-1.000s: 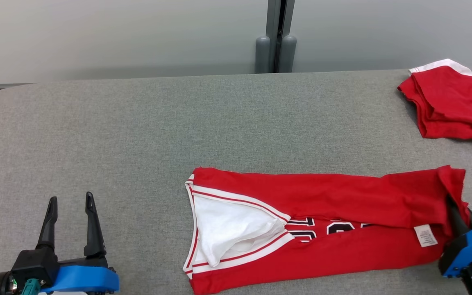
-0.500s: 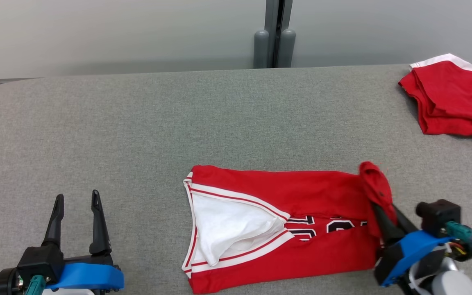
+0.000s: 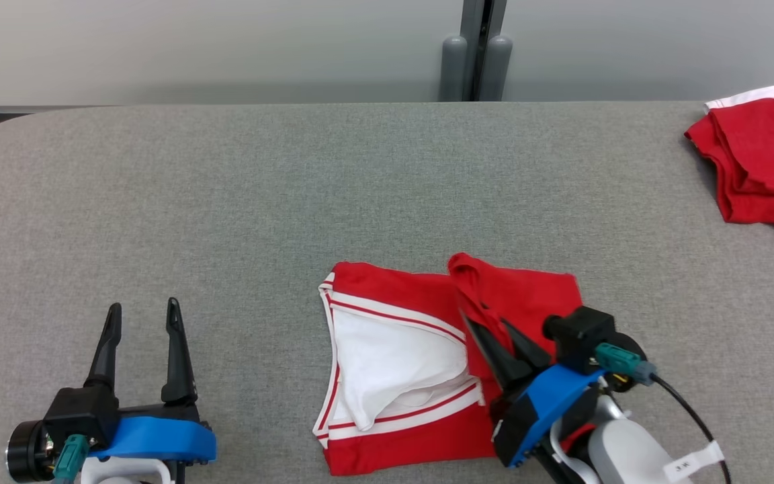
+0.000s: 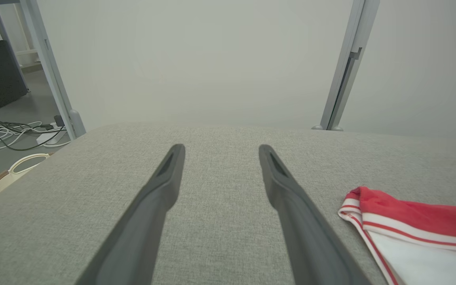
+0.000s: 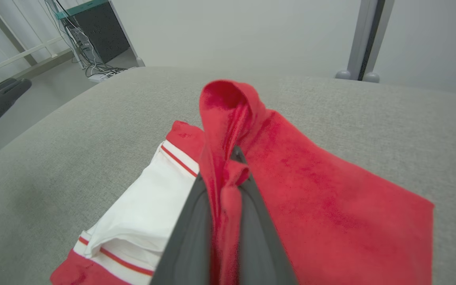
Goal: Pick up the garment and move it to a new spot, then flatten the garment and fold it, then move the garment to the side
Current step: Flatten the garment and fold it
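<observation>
- The table [image 3: 226, 202] is covered in grey woven cloth, matt and slightly rough.
- The garment [image 3: 528, 296] is soft red cloth, matt, its white lining [image 3: 387, 363] smoother and thinner-looking.
- My left pincer [image 3: 144, 306] and right pincer [image 3: 484, 320] have fingers [image 4: 291, 206] of dark, smooth, matt plastic.
- Their blue shells [image 3: 152, 437] are smooth plastic with a faint sheen.
- The post [image 3: 478, 47] behind looks like grey painted metal.

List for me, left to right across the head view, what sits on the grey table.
left gripper, open → red jersey, its folded-over edge pinched in the shut right gripper → folded red garment at the far right edge.
</observation>
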Robot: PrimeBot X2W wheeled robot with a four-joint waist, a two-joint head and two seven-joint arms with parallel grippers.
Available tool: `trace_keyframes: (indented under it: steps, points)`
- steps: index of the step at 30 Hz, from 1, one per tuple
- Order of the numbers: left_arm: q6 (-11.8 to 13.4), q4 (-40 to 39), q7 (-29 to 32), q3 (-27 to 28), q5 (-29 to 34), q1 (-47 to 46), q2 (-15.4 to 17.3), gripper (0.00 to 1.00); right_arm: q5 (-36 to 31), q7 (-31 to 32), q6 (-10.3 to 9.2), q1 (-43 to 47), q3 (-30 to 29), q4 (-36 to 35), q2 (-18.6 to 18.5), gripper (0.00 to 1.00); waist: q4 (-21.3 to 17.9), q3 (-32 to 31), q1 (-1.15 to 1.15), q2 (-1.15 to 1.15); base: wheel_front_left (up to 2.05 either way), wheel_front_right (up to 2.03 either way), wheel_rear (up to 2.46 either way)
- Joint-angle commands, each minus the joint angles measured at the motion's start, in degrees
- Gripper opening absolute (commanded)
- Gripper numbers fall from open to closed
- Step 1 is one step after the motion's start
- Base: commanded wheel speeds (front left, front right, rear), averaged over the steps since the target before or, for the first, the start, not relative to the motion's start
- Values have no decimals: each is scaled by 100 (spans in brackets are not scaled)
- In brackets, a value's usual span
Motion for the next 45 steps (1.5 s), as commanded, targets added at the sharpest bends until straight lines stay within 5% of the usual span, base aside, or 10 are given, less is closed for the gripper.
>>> trace_keyframes:
  steps: [1,20,21,22,32,45]
  points:
    - [-9,17,-25,-21,-17,-101,2,100,32,-68,1,-181,167,105,71,0,44,38,0,0,0,0,0]
    - [13,135,-25,-315,-115,-335,2,100,817,-669,2,-1229,1488,1136,237,0,414,223,0,0,0,0,0]
    - [15,141,-25,-319,-113,-341,2,100,838,-690,2,-1259,1507,1211,237,36,422,226,0,0,0,0,0]
    - [15,148,-25,-314,-114,-345,2,100,880,-675,2,-1273,1550,1286,238,100,426,225,0,0,0,0,0]
    - [-7,177,-25,-201,-61,-195,2,100,612,-1365,1,-1341,1147,1539,234,100,214,-6,0,0,0,0,0]
    - [-62,83,-25,-159,32,47,2,100,-423,-1699,1,-254,-891,545,-112,100,-233,-354,0,0,0,0,0]
